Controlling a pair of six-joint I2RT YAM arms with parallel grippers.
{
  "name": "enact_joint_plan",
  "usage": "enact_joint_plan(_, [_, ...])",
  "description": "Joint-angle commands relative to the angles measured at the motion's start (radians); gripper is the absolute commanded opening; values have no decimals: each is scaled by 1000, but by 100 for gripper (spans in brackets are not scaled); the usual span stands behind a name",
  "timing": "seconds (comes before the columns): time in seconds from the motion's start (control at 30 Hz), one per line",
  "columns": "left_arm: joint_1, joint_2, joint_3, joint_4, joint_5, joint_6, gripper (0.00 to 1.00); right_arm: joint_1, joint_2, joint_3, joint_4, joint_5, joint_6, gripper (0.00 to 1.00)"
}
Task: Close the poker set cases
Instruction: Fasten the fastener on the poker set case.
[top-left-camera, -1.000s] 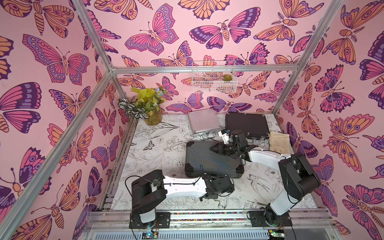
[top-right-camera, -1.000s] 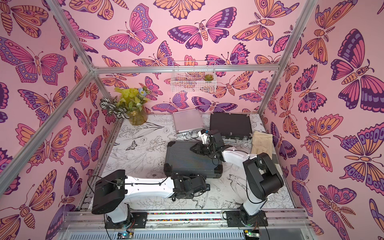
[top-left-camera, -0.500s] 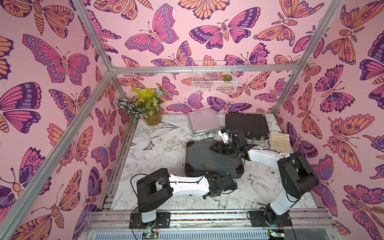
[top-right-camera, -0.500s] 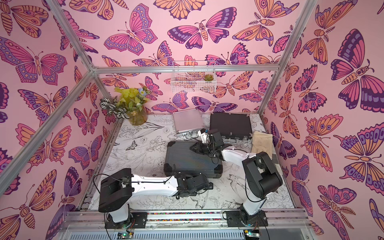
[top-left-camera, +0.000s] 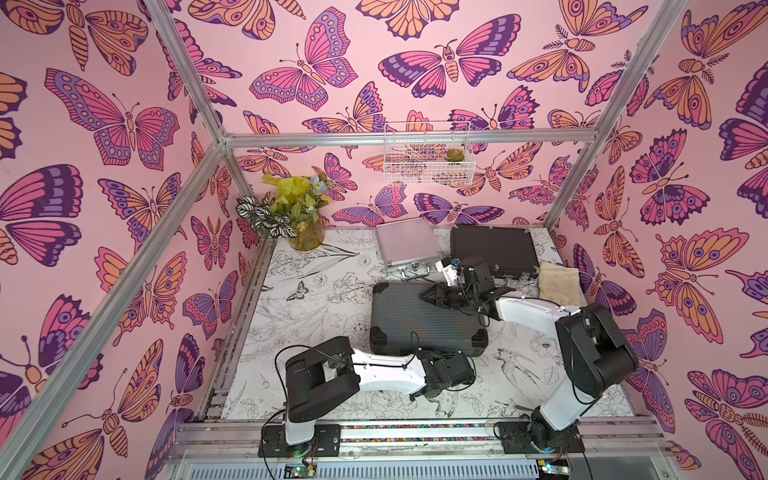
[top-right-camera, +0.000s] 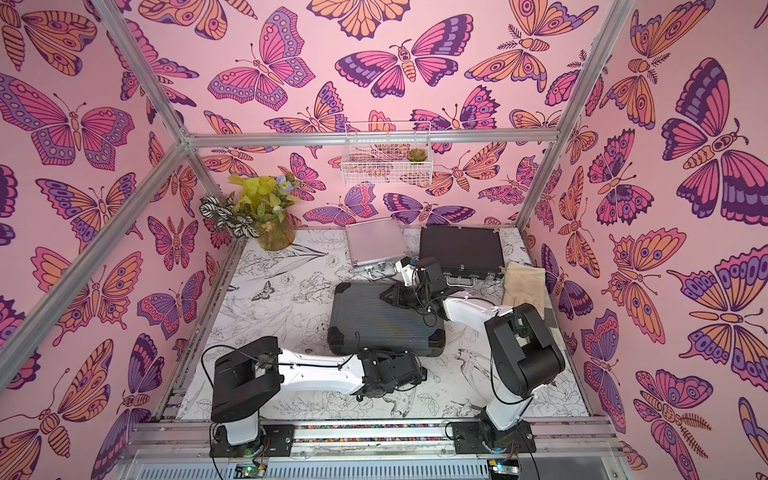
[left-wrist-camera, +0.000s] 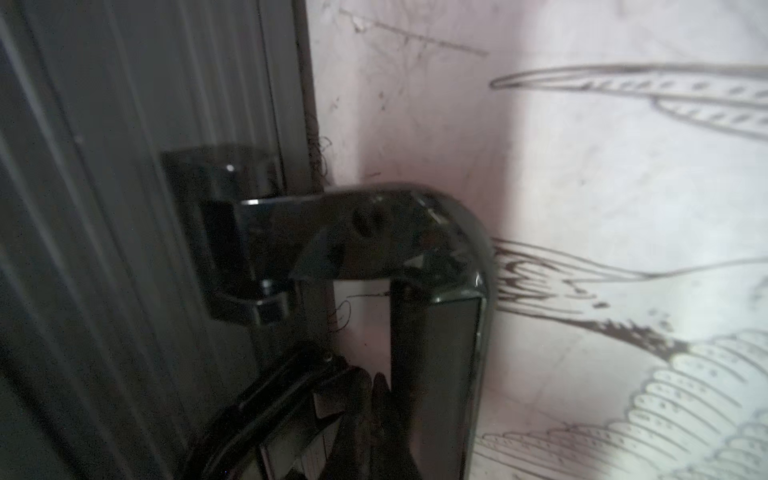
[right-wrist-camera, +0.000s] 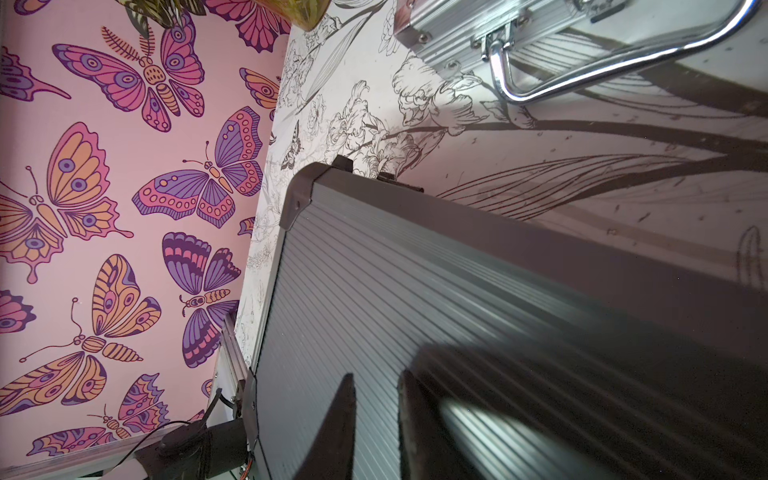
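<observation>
The grey case (top-left-camera: 428, 320) lies shut on the surface (top-left-camera: 316, 291). The left hand (left-wrist-camera: 372, 386), pinched shut, is at its handle (left-wrist-camera: 440, 332). The right hand (right-wrist-camera: 375, 376) is over it, open a little, empty. The silver case (top-left-camera: 407, 245) and black case (top-left-camera: 492, 249) lie behind it.

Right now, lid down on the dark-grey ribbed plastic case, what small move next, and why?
Probably draw the shut left hand back from the glossy black handle: the lid of the dark-grey ribbed case lies flat under the right hand.
</observation>
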Motion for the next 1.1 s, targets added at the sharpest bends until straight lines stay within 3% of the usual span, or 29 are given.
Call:
enact_joint_plan(0.0, [36,79,-16,-23,-69,-22,4,-10,58,-27,-184,97,-23,23])
enact_joint_plan(0.33, [46,162,0,-67,-80,-110,3,-7,65,-29,-196,94,-32,22])
enact_joint_plan(0.5, [38,126,8,-63,-75,-123,11,-5,68,-20,-215,97,-40,22])
enact_joint_plan(0.77, [51,-254,5,-113,284,-213,33,-7,50,6,-247,106,-48,22])
enact_joint_plan(1.07, [211,-455,-38,-92,496,-386,36,-8,26,8,-257,110,-46,22])
